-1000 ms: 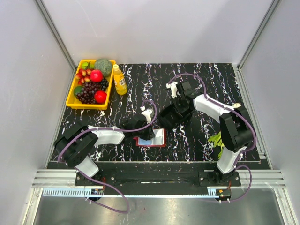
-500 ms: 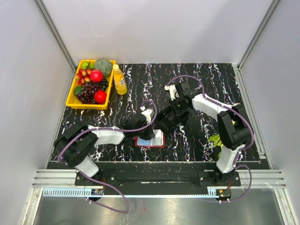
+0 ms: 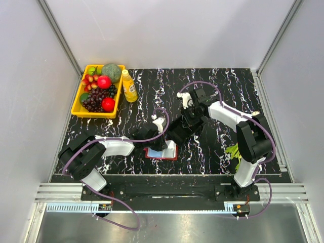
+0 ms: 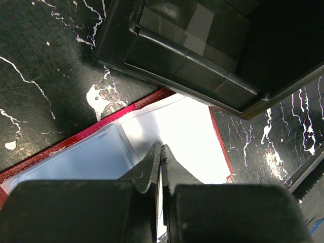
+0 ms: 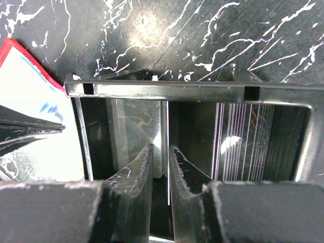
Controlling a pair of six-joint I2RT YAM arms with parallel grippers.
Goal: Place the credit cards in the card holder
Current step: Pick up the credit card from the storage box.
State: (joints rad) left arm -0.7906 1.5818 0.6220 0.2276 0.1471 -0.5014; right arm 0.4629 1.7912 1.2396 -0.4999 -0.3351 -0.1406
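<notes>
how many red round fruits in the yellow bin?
2: one red fruit near the yellow bin's middle, one at its near right corner. Others may be hidden under the grapes.

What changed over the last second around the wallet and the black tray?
The right gripper edged slightly with the black tray toward the card holder, now partly overlapping its far right corner. The left gripper stayed closed with no card over the open holder; fruit bin and bottle unmoved.

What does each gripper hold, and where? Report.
Left fingers are closed with no card between them, over the holder. Right fingers straddle a card in the tray; grip unclear.
</notes>
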